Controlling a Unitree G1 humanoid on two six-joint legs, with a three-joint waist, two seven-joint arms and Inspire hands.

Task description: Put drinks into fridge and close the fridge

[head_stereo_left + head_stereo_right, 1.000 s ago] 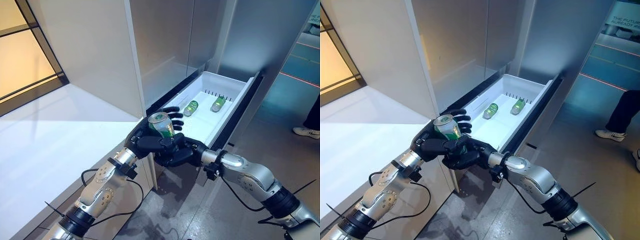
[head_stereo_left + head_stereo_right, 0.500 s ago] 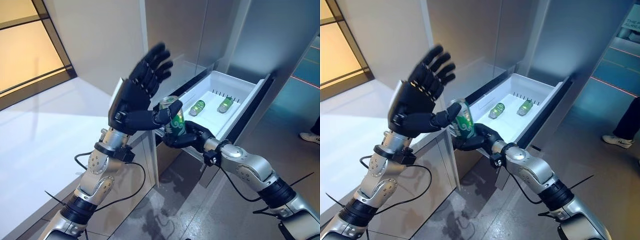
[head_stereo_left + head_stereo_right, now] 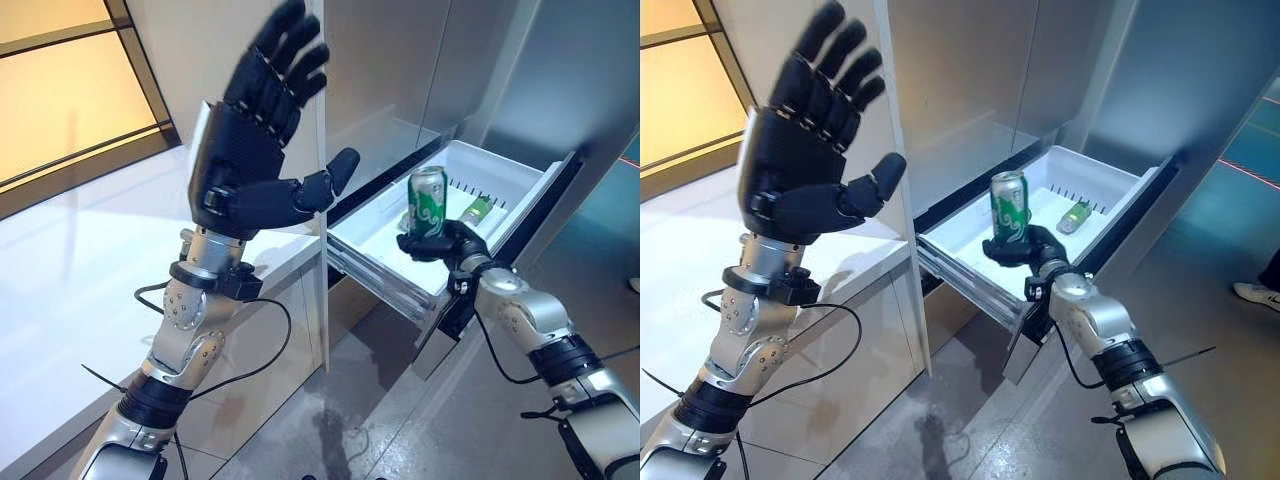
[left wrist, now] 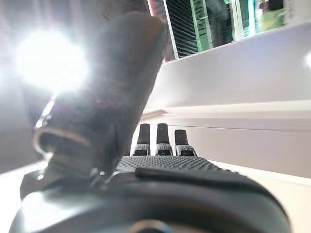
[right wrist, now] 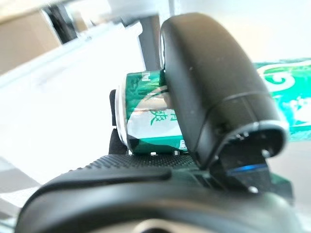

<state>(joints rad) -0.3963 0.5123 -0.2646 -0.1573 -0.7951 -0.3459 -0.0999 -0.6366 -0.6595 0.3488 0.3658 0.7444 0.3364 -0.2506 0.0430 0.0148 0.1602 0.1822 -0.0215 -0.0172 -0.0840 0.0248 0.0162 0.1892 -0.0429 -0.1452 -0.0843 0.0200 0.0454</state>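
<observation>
A green can [image 3: 428, 202] stands upright in the right hand [image 3: 447, 242], over the near end of the open white fridge drawer [image 3: 520, 185]. Green bottles lie farther inside.

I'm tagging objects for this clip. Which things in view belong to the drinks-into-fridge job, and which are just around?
Job:
can, upright in the right hand
drawer, pulled open
green bottles, lying in the drawer
left hand, raised, fingers spread, empty

Just around:
counter
window
floor
</observation>
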